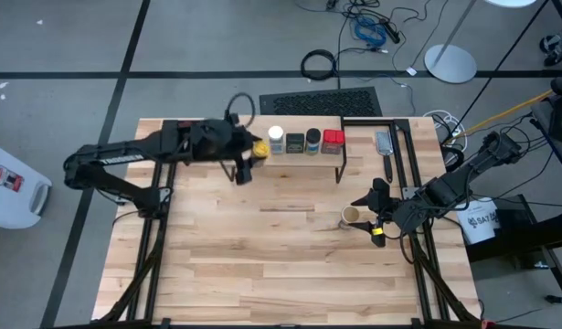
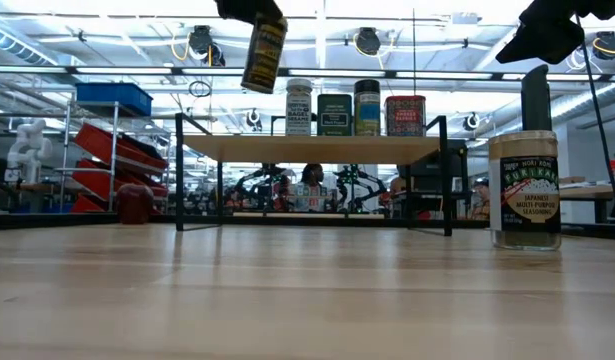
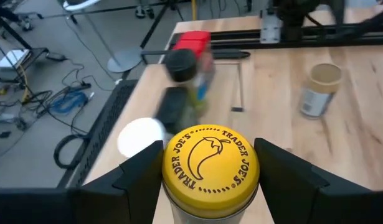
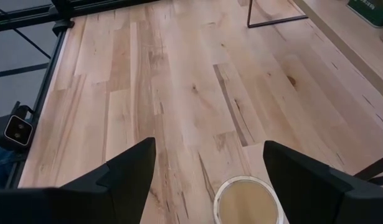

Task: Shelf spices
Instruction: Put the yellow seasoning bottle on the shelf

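The left gripper [image 1: 248, 149] holds the yellow-topped jar [image 1: 257, 146] with one finger pressed on each side of it. In the low view this jar [image 2: 264, 52] hangs tilted in the air, above the level of the shelf top and over its left end, and it touches nothing below.

The shelf [image 1: 340, 157] stands at the far edge of the table [image 1: 262, 265], a light plank on thin black legs. Four spices stand on it in one row: the white-capped jar [image 1: 276, 139], a dark tin [image 1: 295, 142], a dark jar [image 1: 313, 142] and the red square tin [image 1: 333, 139]. They stand close together. The red tin is near the right end of the plank. The left end, beside the white-capped jar, is the part where the held jar hangs.

The right gripper [image 1: 369, 217] is on the right side of the table, well apart from the shelf. Its jaws are spread wide and they hold nothing. The tan-topped jar [image 1: 350, 217] stands upright on the table just beside the fingers; in the right wrist view its lid [image 4: 247, 200] shows between the two fingers, but they do not touch it.

A wide area of bare wood lies between this jar and the shelf, and the whole near half of the table is also bare. In the low view a small dark-red round object [image 2: 135, 203] sits far to the left.
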